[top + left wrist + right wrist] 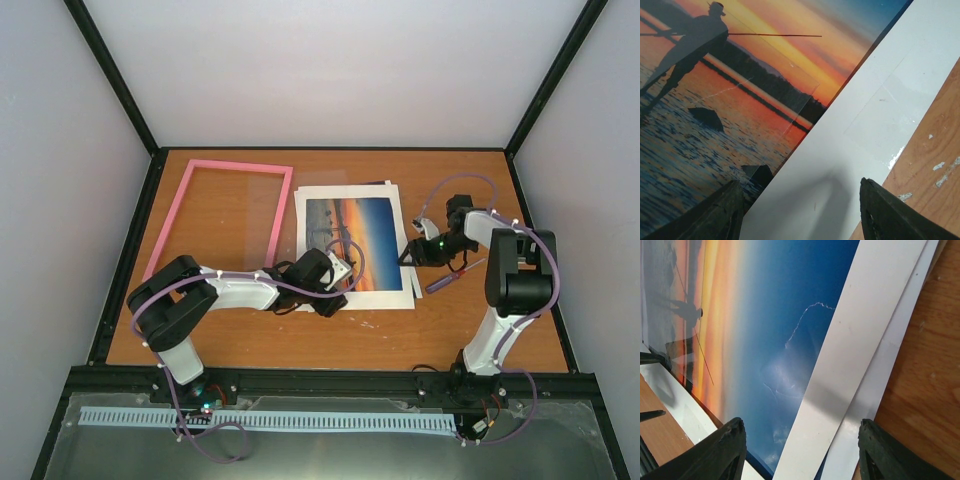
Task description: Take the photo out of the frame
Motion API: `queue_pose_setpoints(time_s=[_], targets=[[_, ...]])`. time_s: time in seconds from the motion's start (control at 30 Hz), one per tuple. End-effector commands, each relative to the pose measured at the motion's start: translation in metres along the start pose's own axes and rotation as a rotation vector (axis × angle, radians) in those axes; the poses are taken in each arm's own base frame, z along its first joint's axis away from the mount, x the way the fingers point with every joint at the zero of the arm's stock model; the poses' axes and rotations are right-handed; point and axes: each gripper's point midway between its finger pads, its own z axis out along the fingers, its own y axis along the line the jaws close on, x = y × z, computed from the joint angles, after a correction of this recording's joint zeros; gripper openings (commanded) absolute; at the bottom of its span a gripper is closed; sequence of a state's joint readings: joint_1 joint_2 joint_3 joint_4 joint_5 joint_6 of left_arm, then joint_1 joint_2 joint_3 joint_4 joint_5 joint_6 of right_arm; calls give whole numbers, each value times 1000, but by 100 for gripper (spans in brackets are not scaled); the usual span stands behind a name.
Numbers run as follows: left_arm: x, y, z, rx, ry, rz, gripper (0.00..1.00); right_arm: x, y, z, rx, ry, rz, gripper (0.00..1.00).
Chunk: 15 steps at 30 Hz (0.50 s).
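The photo, an orange-and-blue sunset print with a white border, lies flat on the table's middle, outside the frame. The pink frame lies to its left, the wood showing through its opening. My left gripper hovers open over the photo's near left corner; in the left wrist view its fingers straddle the white border beside the picture. My right gripper is open at the photo's right edge; its fingers span the blue sky and the white border. Neither holds anything.
A purple-handled screwdriver lies just right of the photo, under the right arm. A second white sheet pokes out beneath the photo's edge. The wooden table is fenced by black rails and white walls.
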State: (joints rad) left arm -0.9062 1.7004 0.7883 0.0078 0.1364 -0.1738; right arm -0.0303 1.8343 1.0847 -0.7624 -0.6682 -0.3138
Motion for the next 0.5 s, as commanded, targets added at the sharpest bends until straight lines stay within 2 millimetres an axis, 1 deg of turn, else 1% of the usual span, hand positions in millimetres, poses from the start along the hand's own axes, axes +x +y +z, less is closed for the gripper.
queue_pose_setpoints(time_s=[0.0, 0.27, 0.47], targets=[[13, -3, 7, 7, 37, -4, 63, -4, 5, -8, 25, -30, -43, 61], [14, -3, 8, 6, 41, -6, 63, 0, 6, -7, 18, -24, -42, 60], [14, -3, 8, 7, 40, -6, 63, 7, 3, 6, -24, 24, -3, 60]])
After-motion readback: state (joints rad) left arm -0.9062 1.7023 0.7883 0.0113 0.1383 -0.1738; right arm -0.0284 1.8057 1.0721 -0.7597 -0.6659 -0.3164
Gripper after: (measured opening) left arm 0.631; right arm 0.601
